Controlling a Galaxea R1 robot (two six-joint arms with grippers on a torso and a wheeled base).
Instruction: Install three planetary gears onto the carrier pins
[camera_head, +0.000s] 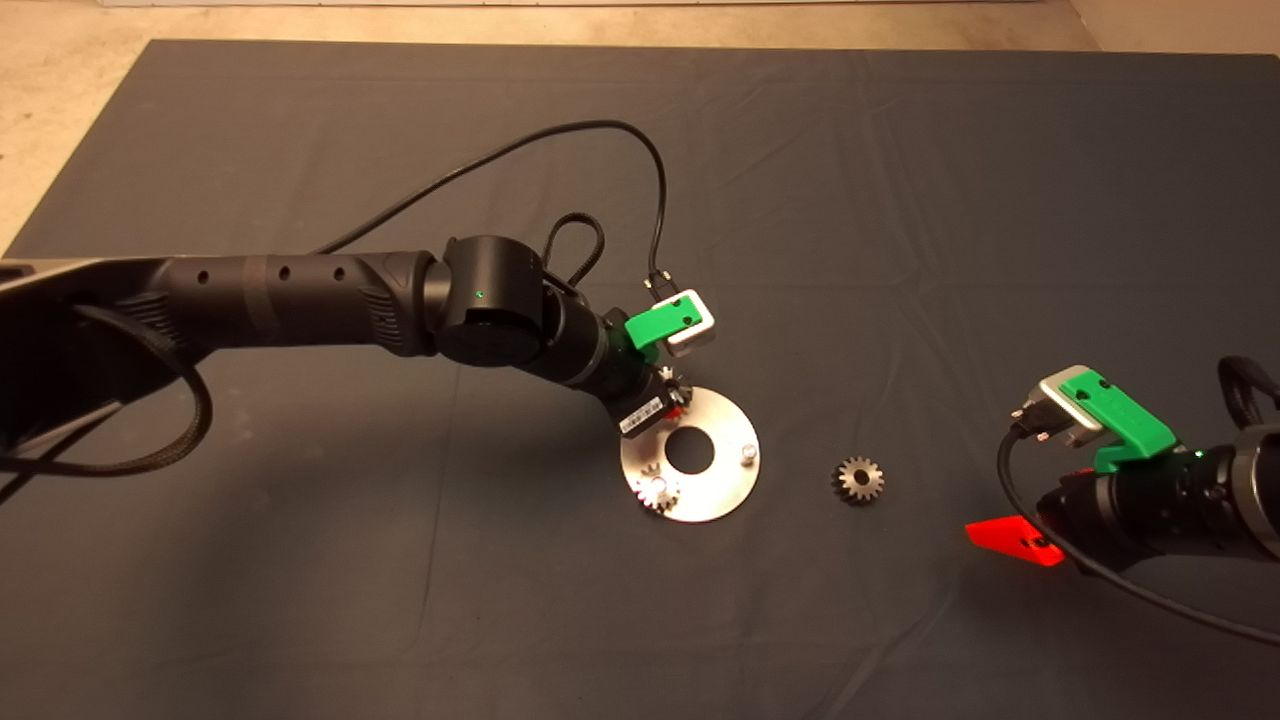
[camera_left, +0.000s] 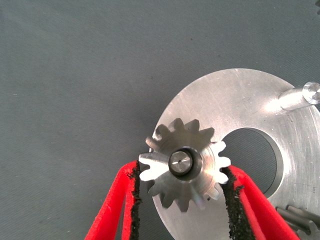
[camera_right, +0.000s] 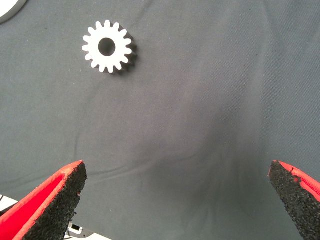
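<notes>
The round silver plate (camera_head: 716, 418) lies mid-mat with its carrier pins up. One planetary gear (camera_head: 656, 492) sits on the pin nearest the front edge. My left gripper (camera_head: 673, 396) is over the plate's far left rim, and its fingers (camera_left: 131, 200) press both sides of a second gear (camera_left: 182, 165), whose centre hole shows the pin's tip. A third pin (camera_head: 747, 452) stands bare, also in the left wrist view (camera_left: 300, 95). The third gear (camera_head: 858, 480) lies flat on the mat to the right of the plate. My right gripper (camera_head: 1040, 510) is open beyond it; the gear (camera_right: 107, 46) lies ahead of its fingers.
The dark mat (camera_head: 300, 560) covers the table, with pale floor past its far and left edges. A black cable (camera_head: 560, 140) loops from the left wrist over the mat behind the plate. The left arm reaches in from the left edge.
</notes>
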